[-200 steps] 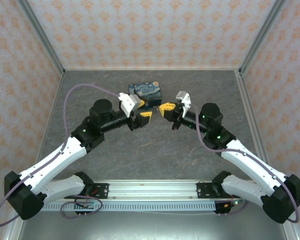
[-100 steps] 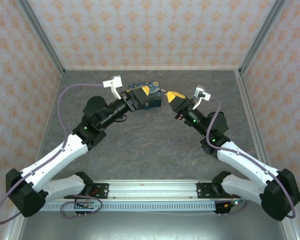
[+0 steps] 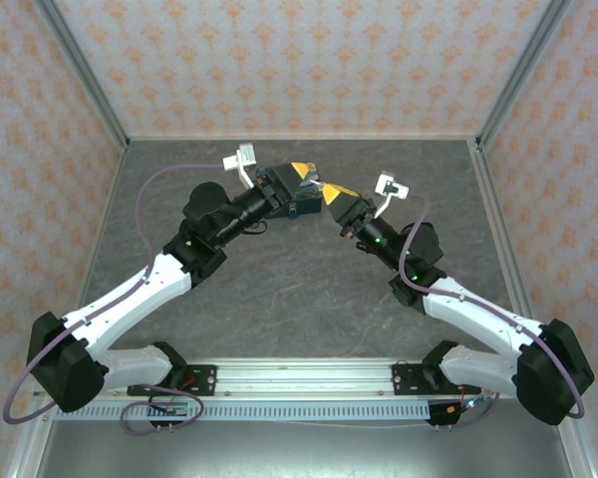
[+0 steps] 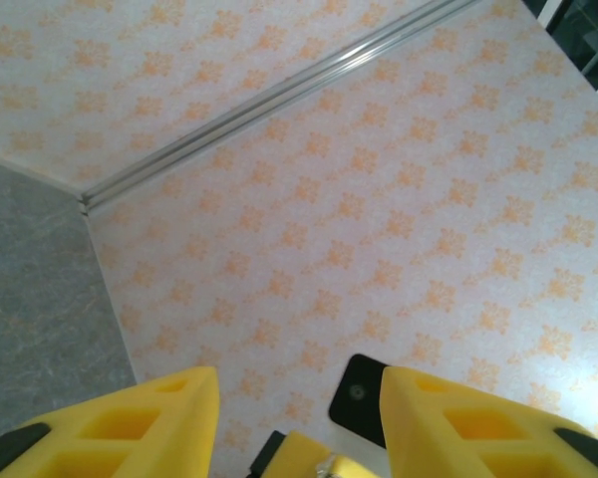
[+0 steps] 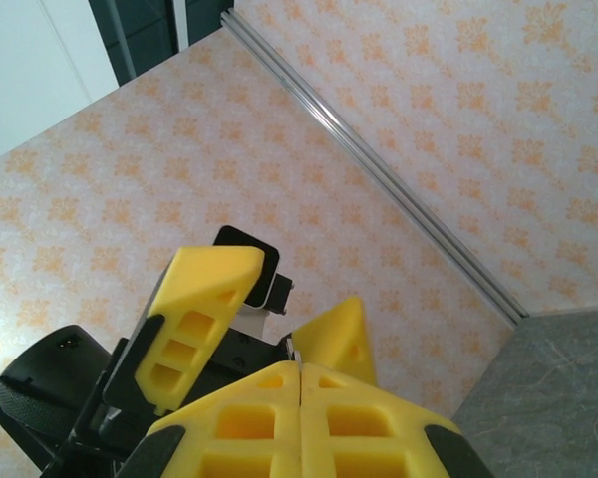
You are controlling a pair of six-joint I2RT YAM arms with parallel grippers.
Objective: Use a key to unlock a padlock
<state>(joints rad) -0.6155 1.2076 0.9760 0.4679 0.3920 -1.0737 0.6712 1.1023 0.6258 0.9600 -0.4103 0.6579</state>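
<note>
Above the desk's (image 3: 279, 289) far end, the left pincer (image 3: 301, 171) holds its jaws apart, nearly tip to tip with the right pincer (image 3: 331, 193), whose yellow fingers (image 5: 239, 418) press together.

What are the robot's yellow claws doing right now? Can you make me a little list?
left gripper: open, pointed toward the patterned wall
right gripper: shut, tip just outside the left gripper's opening
printed tin: on the table, partly hidden by the left gripper
table: grey, mottled
</note>
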